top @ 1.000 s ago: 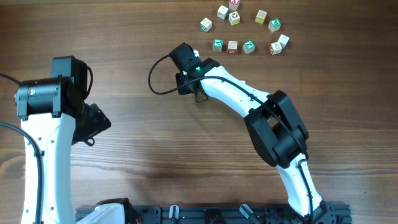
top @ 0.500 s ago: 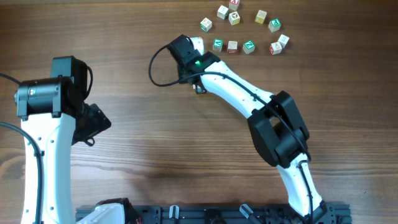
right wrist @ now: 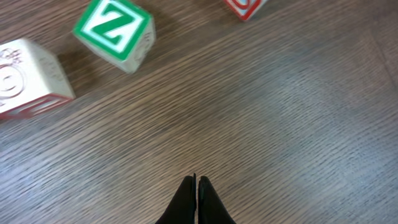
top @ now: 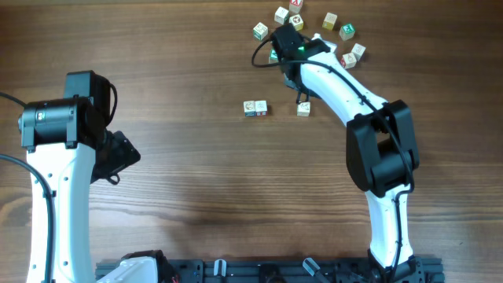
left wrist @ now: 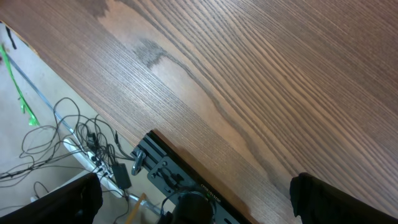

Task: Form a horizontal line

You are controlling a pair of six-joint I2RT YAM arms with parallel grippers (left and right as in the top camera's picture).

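Right gripper [right wrist: 197,185], pinched closed and empty, sits among the twelve o'clock cubes [top: 329,20], apparently to push one; left gripper [top: 118,161] gapes wide, idle.

Short cube row [top: 255,108] mid-table, lone cube [top: 303,108] apart beside it, right arm [top: 338,86] stretched among scattered cubes [top: 330,21]

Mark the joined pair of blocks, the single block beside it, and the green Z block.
joined pair of blocks [top: 255,108], overhead view, top, where the two meet.
single block [top: 303,108], overhead view, middle of its top face.
green Z block [right wrist: 115,28], right wrist view, on the Z face.
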